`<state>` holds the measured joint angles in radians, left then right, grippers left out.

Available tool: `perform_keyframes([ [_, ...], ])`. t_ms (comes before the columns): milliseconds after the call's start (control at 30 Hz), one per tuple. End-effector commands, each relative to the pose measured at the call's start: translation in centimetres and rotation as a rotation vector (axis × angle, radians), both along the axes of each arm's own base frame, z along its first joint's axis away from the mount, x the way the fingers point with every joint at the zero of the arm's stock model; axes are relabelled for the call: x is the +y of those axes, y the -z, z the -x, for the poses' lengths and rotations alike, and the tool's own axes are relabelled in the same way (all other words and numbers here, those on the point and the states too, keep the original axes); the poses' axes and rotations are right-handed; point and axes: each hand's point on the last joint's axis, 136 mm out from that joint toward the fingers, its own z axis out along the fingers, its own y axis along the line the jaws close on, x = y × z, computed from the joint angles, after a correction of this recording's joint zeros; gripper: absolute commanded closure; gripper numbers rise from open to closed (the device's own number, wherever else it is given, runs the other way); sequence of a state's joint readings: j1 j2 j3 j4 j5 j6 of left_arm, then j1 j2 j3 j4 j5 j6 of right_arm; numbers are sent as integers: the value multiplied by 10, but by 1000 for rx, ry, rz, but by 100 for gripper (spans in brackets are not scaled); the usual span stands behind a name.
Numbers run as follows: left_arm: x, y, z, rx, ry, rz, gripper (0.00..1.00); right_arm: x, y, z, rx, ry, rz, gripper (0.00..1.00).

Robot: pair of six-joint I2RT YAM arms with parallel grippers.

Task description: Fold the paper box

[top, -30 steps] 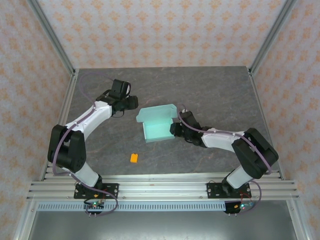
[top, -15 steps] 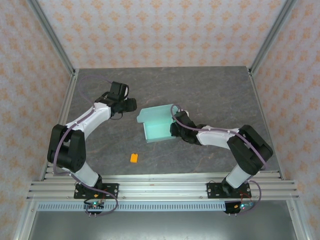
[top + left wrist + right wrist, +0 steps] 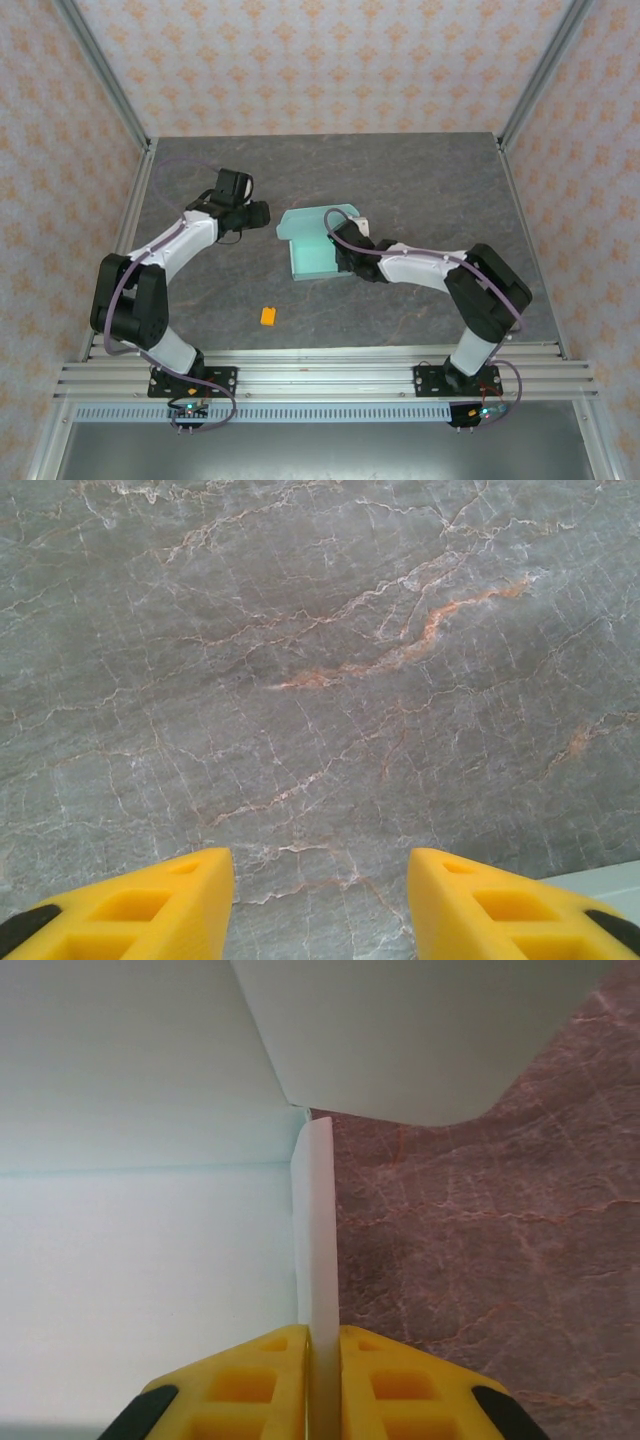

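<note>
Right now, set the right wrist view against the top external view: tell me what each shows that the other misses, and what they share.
Right wrist: up close, the right gripper has its yellow fingers shut on an upright side wall of the paper box, with a curved flap beyond it. Top external: the orange block lying nearer the arm bases than the box, and the left gripper apart from the box, to its left. Both: the mint box on the gray marble table, with the right gripper at its right wall.

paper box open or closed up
Open: the paper box shows its inside floor from above, nothing folded over the top; the right tool pinches one side wall.
</note>
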<state>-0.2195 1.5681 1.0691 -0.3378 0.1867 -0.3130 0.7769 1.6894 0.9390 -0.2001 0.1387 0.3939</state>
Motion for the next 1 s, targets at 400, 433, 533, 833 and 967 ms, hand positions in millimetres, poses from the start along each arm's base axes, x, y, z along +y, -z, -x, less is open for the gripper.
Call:
perform_keyframes([
  [400, 8, -5, 7, -36, -21, 12, 50, -38, 11, 6, 15, 40, 252, 84],
  [433, 8, -6, 8, -37, -21, 12, 50, -36, 11, 5, 13, 40, 245, 84],
  [533, 8, -5, 9, -34, -19, 9, 50, -35, 11, 2, 13, 40, 252, 81],
  [833, 8, -4, 11, -30, -16, 11, 50, -38, 13, -1, 15, 34, 305, 83],
  [967, 8, -4, 12, -29, -14, 12, 50, -46, 14, -1, 20, 36, 365, 85],
])
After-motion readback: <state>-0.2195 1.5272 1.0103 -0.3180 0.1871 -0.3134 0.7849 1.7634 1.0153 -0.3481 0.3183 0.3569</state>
